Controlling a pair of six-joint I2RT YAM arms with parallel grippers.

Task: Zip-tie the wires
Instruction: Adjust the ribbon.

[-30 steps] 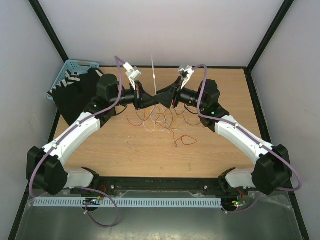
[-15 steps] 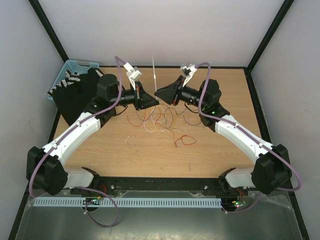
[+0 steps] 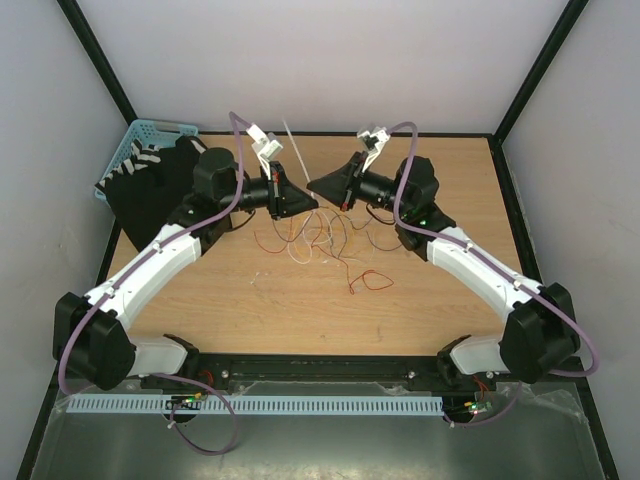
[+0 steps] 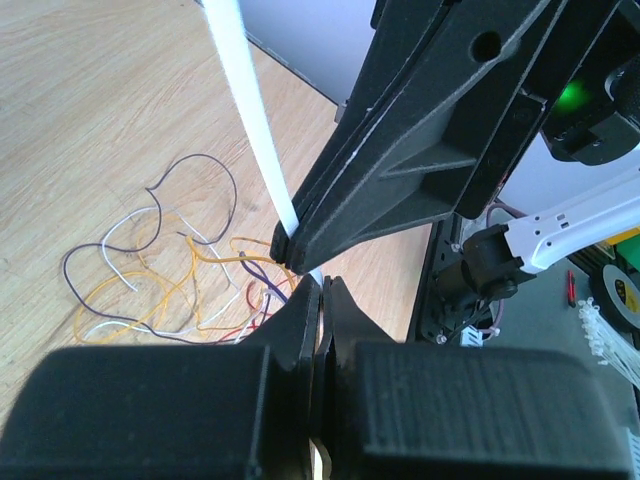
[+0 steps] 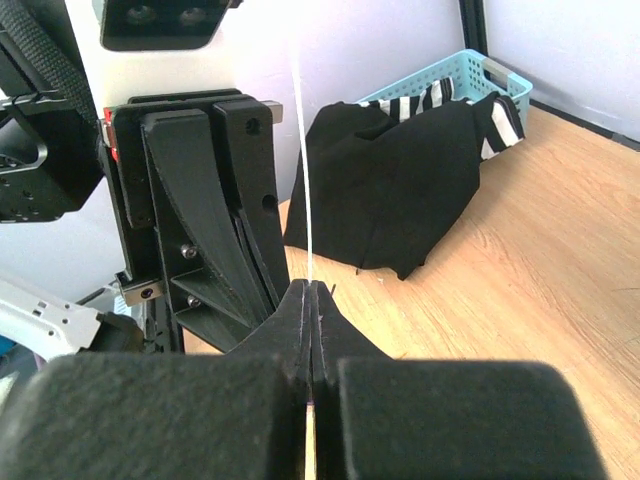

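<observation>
The zip tie [image 3: 293, 148] is now tilted leftward, clamped by right jaws and left jaws alike, and could be kinked or yanked free by uneven pulls.

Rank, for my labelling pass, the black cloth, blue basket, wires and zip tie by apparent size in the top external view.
1. black cloth and the wires as a spread tangle: alike, not ranked.
2. blue basket, mostly covered by the cloth.
3. zip tie, a thin strip.
</observation>
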